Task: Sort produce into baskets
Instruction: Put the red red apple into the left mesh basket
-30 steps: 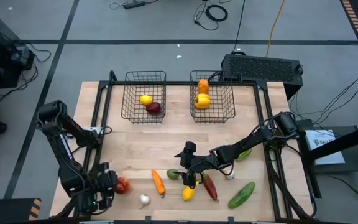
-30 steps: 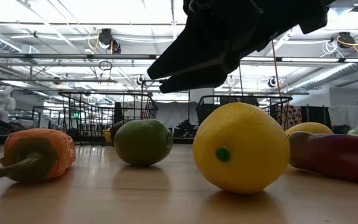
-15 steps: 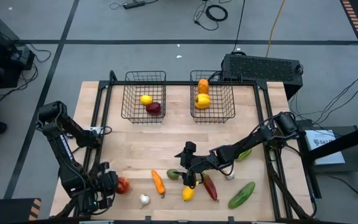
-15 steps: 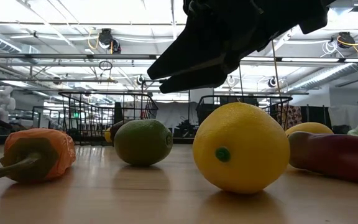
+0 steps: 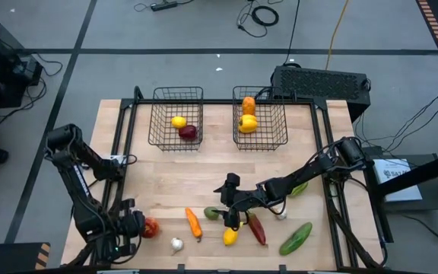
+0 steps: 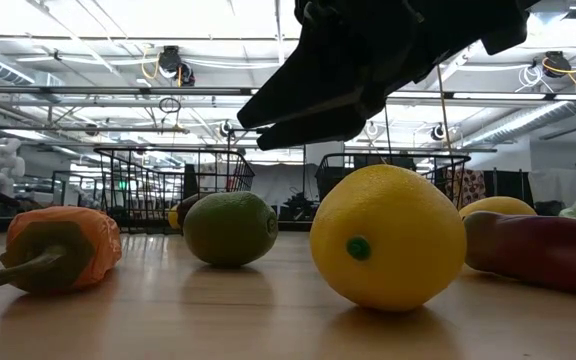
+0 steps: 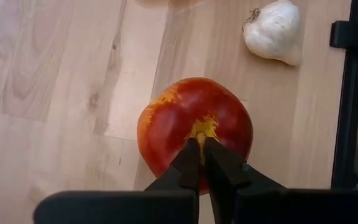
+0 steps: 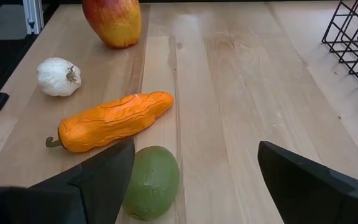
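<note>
Left gripper (image 7: pixel 199 144) sits at the near left corner of the table (image 5: pixel 166 179), fingers pinched together over the stem dimple of a red apple (image 7: pixel 194 132); whether it actually grips the stem I cannot tell. Garlic (image 7: pixel 273 31) lies just beside that apple, apart from it. Right gripper (image 8: pixel 194 168) hangs over the middle front of the table with fingers spread wide, holding nothing, above the lime (image 8: pixel 152 181), which lies right by one finger. The orange pepper (image 8: pixel 110 122) lies near the lime, long axis slanting, stem end pointing away from the baskets. A lemon (image 6: pixel 387 236) is close by on the near side, with a red chilli (image 5: pixel 257 228) touching or nearly touching it, its long axis running front to back. A green cucumber (image 5: pixel 296 237) lies diagonal toward the near right corner; another green piece (image 5: pixel 299 188) is half hidden under the right arm. Two wire baskets stand side by side at the far edge: the left basket (image 5: pixel 176 94) holds one lemon and one dark red apple, the right basket (image 5: pixel 260 93) holds three or so yellow and orange pieces stacked, count unclear. Loose on the table: at least nine pieces.
</note>
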Available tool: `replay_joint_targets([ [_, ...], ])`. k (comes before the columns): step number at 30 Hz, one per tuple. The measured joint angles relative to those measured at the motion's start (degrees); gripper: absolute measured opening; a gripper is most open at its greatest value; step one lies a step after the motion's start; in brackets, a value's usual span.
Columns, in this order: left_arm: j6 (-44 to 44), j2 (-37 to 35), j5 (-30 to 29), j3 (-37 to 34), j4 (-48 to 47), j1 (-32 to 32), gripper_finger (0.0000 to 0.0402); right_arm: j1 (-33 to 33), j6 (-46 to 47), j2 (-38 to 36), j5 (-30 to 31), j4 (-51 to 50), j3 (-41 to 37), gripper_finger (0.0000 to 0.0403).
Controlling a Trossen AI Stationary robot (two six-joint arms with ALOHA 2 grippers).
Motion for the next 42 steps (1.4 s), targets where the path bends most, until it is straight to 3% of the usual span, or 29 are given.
replay_joint_targets([
  [9,4.14,0.06,-6.68,7.36,-12.44,1.72,0.0015,-0.2,-0.75,0.0,0.0,-0.03,0.0,0.0331],
  [14,6.88,-0.78,-12.76,9.82,-18.86,6.09,0.0015,-0.28,-1.23,0.0,0.0,-0.04,0.0,0.0331],
  [20,15.73,-4.05,-19.18,10.14,-20.97,16.79,0.0015,-0.24,-1.5,0.0,0.0,-0.39,0.0,0.0331],
  [27,38.2,-9.81,-26.09,10.14,-14.89,33.0,0.0015,-0.26,-2.56,0.0,0.0,-0.63,0.0,0.0331],
  [34,64.92,-15.33,-24.29,10.22,2.29,49.41,0.0015,-0.26,-2.97,0.0,0.0,-0.67,0.0,0.0331],
  [37,75.48,-16.29,-18.9,10.24,7.24,57.06,0.0015,-0.24,-2.75,0.0,0.0,-0.61,0.0,0.0331],
  [42,85.28,-16.23,-9.44,10.24,12.08,72.18,0.0015,-0.13,-2.75,0.0,-2.02,-1.23,0.0,0.0331],
])
